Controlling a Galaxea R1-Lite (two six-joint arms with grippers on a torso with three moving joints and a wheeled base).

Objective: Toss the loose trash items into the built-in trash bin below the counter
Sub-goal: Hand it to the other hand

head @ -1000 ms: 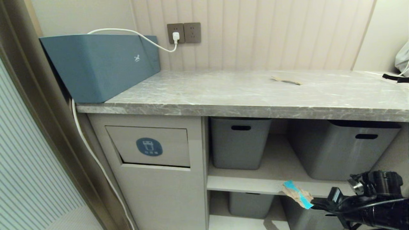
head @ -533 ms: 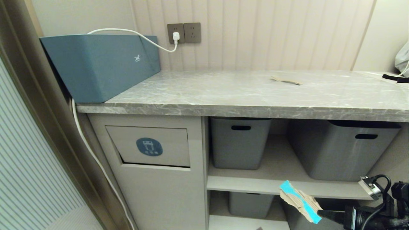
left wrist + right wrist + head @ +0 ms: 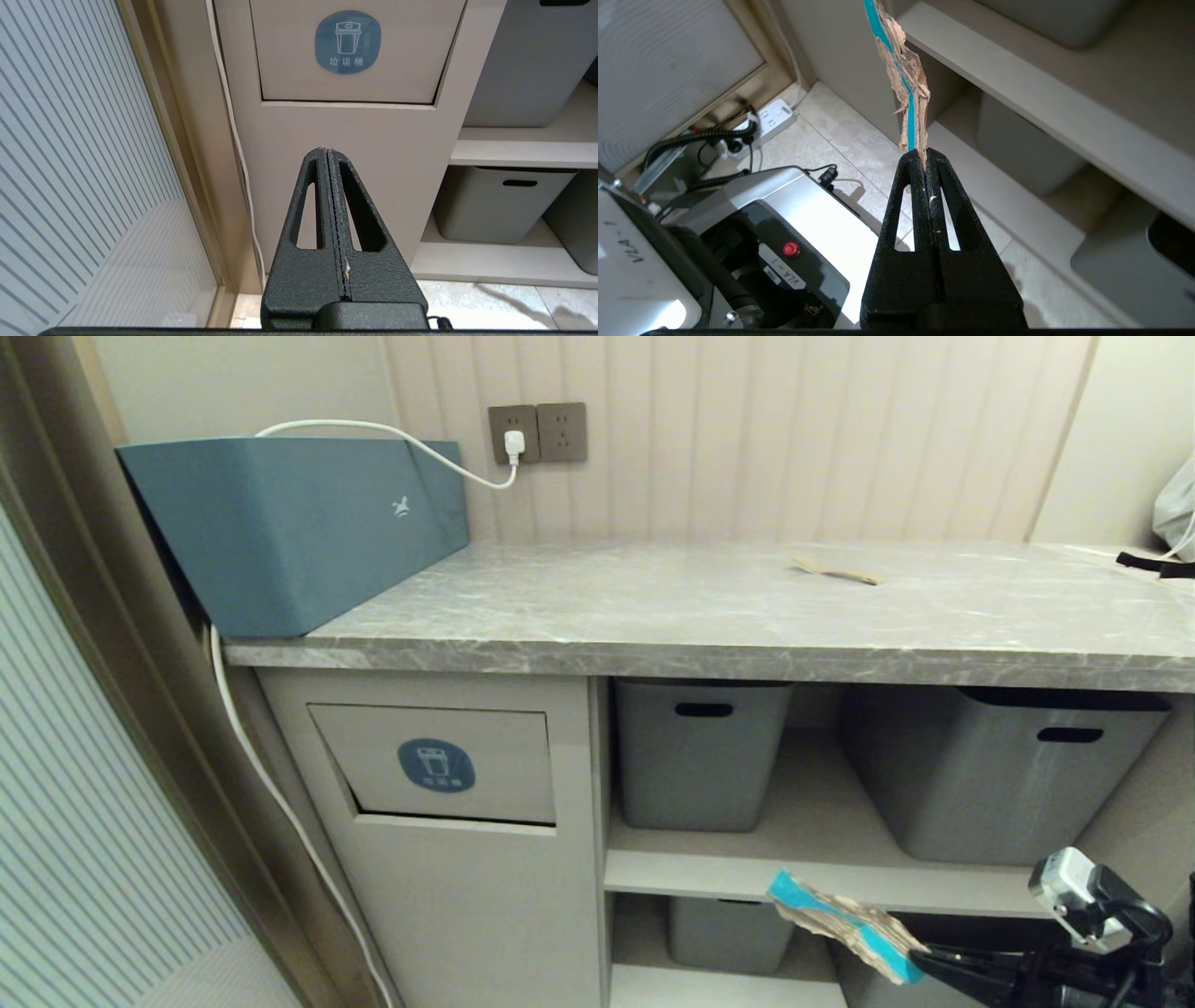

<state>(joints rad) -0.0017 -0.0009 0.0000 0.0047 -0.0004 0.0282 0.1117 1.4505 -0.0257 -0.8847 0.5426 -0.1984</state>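
Shifted since the earlier frames: right gripper (image 3: 920, 957) is carrying its cardboard scrap (image 3: 840, 924) higher and further toward the cabinet side; in the head view the scrap is now lying flatter, its teal tip pointing toward the bin.

Item, right gripper: is pinching one end of the torn brown-and-teal scrap between closed fingers, low in front of the open shelves, below the counter's level. Right wrist view is showing the scrap (image 3: 903, 74) standing out edge-on from the fingertips.

Item, left gripper (image 3: 327, 156): is sitting parked, fingers pressed together on nothing, facing the cabinet front below the flap.

Item, trash bin (image 3: 439, 763): is standing under the left end of the counter (image 3: 653, 616), its flap with the blue sticker (image 3: 348, 42) lying shut. The held scrap is well apart from it, off to the right.

Item, second scrap (image 3: 837, 571): is lying flat on the counter, toward the back, untouched.

Item, surroundings: a blue box (image 3: 289, 532) is occupying the counter's left end; grey tubs (image 3: 700, 756) are filling the shelves.

Progress, as a judgement: one piece is in transit and not yet dropped; the flap is waiting to be pushed in; at least the counter scrap is remaining after that. No other loose trash is showing in these views.
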